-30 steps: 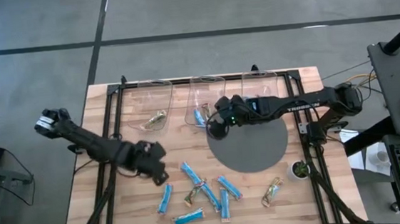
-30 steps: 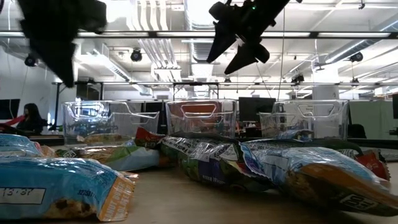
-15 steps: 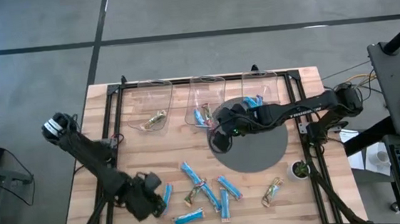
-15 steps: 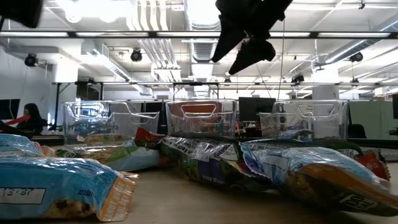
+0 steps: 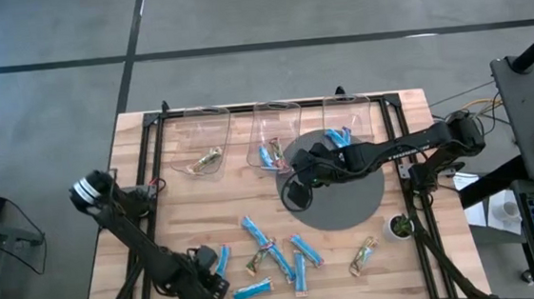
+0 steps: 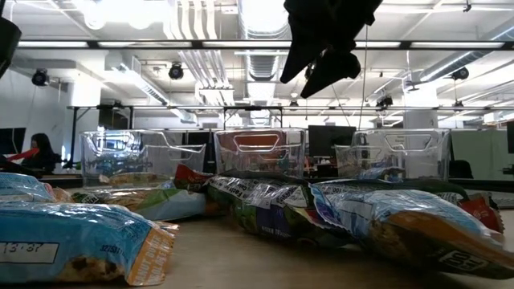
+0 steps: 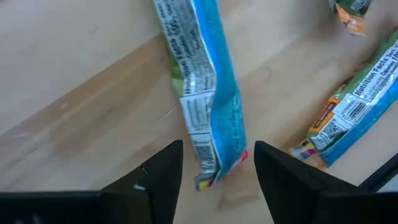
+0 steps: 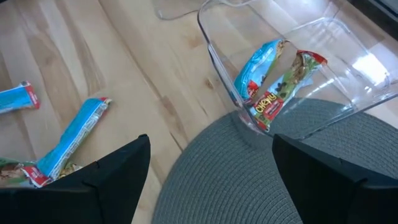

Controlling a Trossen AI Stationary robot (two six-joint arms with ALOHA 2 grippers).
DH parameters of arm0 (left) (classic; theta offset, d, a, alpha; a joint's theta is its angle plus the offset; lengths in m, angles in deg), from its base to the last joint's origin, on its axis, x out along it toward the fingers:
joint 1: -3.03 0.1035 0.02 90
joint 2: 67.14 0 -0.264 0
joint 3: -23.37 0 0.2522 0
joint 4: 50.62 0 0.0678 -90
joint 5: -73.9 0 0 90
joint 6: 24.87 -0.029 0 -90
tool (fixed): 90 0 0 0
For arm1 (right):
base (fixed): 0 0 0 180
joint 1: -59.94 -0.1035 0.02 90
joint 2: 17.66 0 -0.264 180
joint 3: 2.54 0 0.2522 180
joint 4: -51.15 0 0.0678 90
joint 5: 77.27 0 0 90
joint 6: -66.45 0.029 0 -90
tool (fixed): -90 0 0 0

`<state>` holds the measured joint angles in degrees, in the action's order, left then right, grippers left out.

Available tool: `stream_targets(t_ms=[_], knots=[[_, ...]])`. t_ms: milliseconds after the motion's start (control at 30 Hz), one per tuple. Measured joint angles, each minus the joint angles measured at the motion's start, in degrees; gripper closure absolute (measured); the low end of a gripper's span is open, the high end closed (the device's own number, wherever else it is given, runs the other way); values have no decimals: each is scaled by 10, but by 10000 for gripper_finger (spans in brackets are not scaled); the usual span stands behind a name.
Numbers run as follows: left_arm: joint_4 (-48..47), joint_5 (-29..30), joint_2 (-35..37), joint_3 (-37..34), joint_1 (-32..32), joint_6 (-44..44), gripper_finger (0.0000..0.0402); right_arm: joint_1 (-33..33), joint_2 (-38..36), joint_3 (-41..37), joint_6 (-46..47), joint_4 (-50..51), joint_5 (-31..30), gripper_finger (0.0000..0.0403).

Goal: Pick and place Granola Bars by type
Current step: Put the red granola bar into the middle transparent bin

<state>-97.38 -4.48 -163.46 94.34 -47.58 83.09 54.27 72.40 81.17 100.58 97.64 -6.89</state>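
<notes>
Several granola bars lie on the near half of the wooden table (image 5: 172, 214), most of them blue (image 5: 254, 230) and two tan (image 5: 363, 255). My left gripper (image 5: 209, 286) is open near the table's near edge, pointing steeply down. Its fingers stand on either side of one end (image 7: 214, 169) of a blue bar (image 7: 208, 93), which lies flat on the wood (image 5: 220, 260); they do not touch it. My right gripper (image 5: 294, 191) hangs open above the left edge of the grey round mat (image 5: 348, 205), near the middle bin (image 8: 292, 93), with nothing between its fingers (image 8: 208, 149).
Three clear bins stand along the far edge: the left one (image 5: 204, 140) holds a tan bar, the middle one (image 5: 275, 134) a blue and a dark bar, the right one (image 5: 346, 124) two blue bars. Another blue bar (image 5: 251, 289) lies just right of my left gripper. A small pot (image 5: 399, 225) stands at the right.
My left gripper has swung from the table's left middle toward the near edge and come down, rolling as it went, to stand over the end of the leftmost blue bar. My right gripper has drifted a little toward the near edge. No bar has moved.
</notes>
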Motion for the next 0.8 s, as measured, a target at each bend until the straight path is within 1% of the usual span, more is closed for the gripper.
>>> stream_targets(t_ms=[200, 367, 467, 600, 733, 800], knots=[[3, 4, -34, 1, 1, 32, 220, 0, 0, 0, 2, -1, 0, 77], [6, 23, -46, 1, 1, 33, 220, 0, 0, 0, 5, -1, 0, 77], [3, 27, -43, 1, 1, 18, 226, 0, 0, -1, 17, -1, 0, 77], [-9, 31, -40, 0, 3, -7, 259, 0, 0, -1, 18, -2, 0, 77], [-22, 45, -39, -1, 5, -27, 309, 0, 0, -1, 19, -6, 3, 77], [-28, 53, -38, 0, 5, -46, 334, 0, 0, -1, 18, -13, 20, 77]])
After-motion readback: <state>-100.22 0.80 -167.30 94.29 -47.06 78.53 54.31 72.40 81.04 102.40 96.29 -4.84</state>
